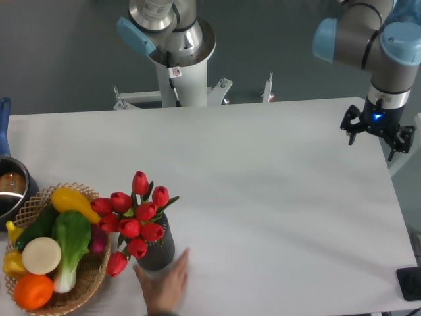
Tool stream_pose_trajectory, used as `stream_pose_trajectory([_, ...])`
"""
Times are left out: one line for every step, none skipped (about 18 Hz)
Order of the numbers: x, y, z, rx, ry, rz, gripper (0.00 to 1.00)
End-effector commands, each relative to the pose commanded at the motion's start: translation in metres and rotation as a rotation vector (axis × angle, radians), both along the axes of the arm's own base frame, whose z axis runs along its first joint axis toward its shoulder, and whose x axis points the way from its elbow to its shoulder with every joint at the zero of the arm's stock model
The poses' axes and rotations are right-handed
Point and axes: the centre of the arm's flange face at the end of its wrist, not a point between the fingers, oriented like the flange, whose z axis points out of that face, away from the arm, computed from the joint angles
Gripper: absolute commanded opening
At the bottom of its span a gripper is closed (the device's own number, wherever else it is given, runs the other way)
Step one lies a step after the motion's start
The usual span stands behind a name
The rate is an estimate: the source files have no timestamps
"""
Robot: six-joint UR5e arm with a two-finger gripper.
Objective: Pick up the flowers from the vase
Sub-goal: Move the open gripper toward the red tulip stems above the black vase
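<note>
The flowers [135, 220], a bunch of red tulip buds with green leaves, stand in the vase [160, 251], a small dark grey cylinder near the table's front left. They lean left towards the wicker basket. My gripper [376, 137] hangs far off at the table's right rear edge, pointing down. Its black fingers are spread and it is open with nothing between them.
A human hand [164, 288] is moving just in front of the vase. A wicker basket [84, 288] of toy vegetables sits just left of the vase. A metal pot [11, 189] with a blue handle is at the left edge. The robot base [176, 62] stands behind the table.
</note>
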Motion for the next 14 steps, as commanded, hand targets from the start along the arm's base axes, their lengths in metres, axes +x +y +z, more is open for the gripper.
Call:
stream_pose_trajectory([0.004,0.001,0.0,0.0,-0.002,-0.003,1.0])
stream_pose_trajectory([0.006,0.002,-0.002,-0.001,-0.006,-0.006,1.0])
stream_pose_trajectory([0.009,0.006,-0.004,-0.001,-0.011,-0.013,1.0])
stream_pose_trajectory([0.014,0.009,-0.003,0.0,-0.013,-0.019,1.0])
stream_pose_trajectory([0.017,0.01,-0.002,0.002,-0.013,-0.019,1.0])
stream_pose_trajectory([0.023,0.011,-0.009,0.007,-0.029,-0.019,1.0])
stream_pose_trajectory([0.029,0.014,-0.015,0.024,-0.044,-0.009,1.0])
stream_pose_trajectory([0.032,0.015,-0.02,0.047,-0.051,0.008,1.0])
stream_pose_trajectory([0.034,0.015,-0.025,0.073,-0.06,0.019,1.0])
stream_pose_trajectory([0.036,0.015,-0.029,0.103,-0.071,0.02,1.0])
stream_pose_trajectory([0.04,0.016,-0.033,0.132,-0.088,0.019,1.0])
stream_pose_trajectory([0.047,0.018,-0.037,0.152,-0.104,0.015,1.0])
stream_pose_trajectory([0.055,0.02,-0.032,0.179,-0.108,0.008,1.0])
stream_pose_trajectory([0.063,0.025,-0.033,0.22,-0.127,0.0,1.0])
